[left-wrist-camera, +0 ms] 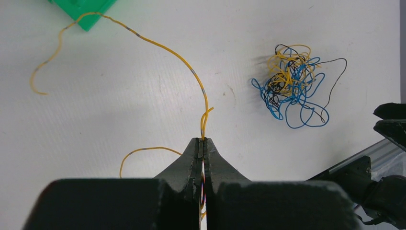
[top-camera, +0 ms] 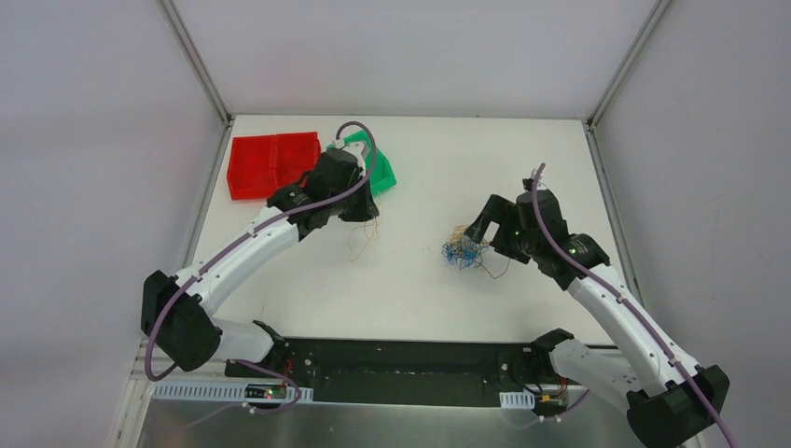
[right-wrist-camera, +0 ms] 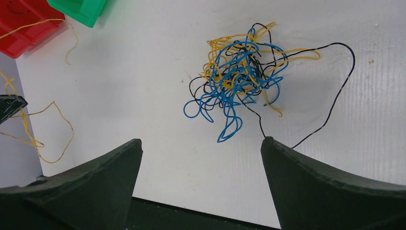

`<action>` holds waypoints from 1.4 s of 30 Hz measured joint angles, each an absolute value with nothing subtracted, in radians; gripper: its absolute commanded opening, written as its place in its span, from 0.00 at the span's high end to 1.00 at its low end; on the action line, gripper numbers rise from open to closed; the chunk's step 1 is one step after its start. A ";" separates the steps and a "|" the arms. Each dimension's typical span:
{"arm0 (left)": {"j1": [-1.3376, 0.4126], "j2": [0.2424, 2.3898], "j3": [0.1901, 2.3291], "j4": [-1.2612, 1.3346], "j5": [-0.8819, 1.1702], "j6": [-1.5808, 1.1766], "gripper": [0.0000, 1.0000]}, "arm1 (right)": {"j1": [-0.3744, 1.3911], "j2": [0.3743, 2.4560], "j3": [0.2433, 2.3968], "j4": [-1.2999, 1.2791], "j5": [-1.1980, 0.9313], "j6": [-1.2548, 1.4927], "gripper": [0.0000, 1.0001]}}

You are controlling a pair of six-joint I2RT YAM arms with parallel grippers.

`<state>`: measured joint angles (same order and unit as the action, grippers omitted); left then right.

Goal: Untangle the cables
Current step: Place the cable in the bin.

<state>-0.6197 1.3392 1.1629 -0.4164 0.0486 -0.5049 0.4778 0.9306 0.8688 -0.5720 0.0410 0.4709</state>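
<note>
Risking a tighter knot from any pull on the trailing black loop [right-wrist-camera: 352,72]: clump of blue, yellow and black cables [right-wrist-camera: 239,72] on the desk [right-wrist-camera: 119,86], just ahead of the right hand [right-wrist-camera: 201,140]. Right hand spread wide, gripping nothing, black loop passing by one fingertip [right-wrist-camera: 275,146]. Left hand [left-wrist-camera: 203,141] clamped on a separate yellow strand [left-wrist-camera: 163,45], well apart from the clump, liable to snag on the green bin [left-wrist-camera: 81,12] corner beneath it.

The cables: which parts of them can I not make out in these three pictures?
1. Yellow cable: left wrist view, its lower part disappears between the shut fingers of the left tool.
2. Clump: how the strands cross inside is too dense in both wrist views, too small in the top view.
3. Red tray: right wrist view, cut off by the corner; contents unclear.
</note>
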 measured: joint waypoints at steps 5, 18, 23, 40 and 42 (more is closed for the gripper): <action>-0.599 1.307 1.163 -0.421 0.058 -0.501 1.00 | 0.477 0.934 0.869 -0.567 0.030 0.471 0.01; -0.561 1.295 1.242 -0.460 0.081 -0.461 1.00 | 0.476 0.942 0.869 -0.557 0.016 0.471 0.01; -0.534 1.342 1.339 -0.462 0.107 -0.453 1.00 | 0.476 0.942 0.869 -0.556 0.014 0.471 0.01; -0.389 1.644 1.562 -0.388 0.274 -0.480 1.00 | 0.462 0.942 0.869 -0.556 0.014 0.467 0.01; -0.361 1.697 1.569 -0.366 0.303 -0.494 1.00 | 0.459 0.942 0.869 -0.556 0.014 0.467 0.01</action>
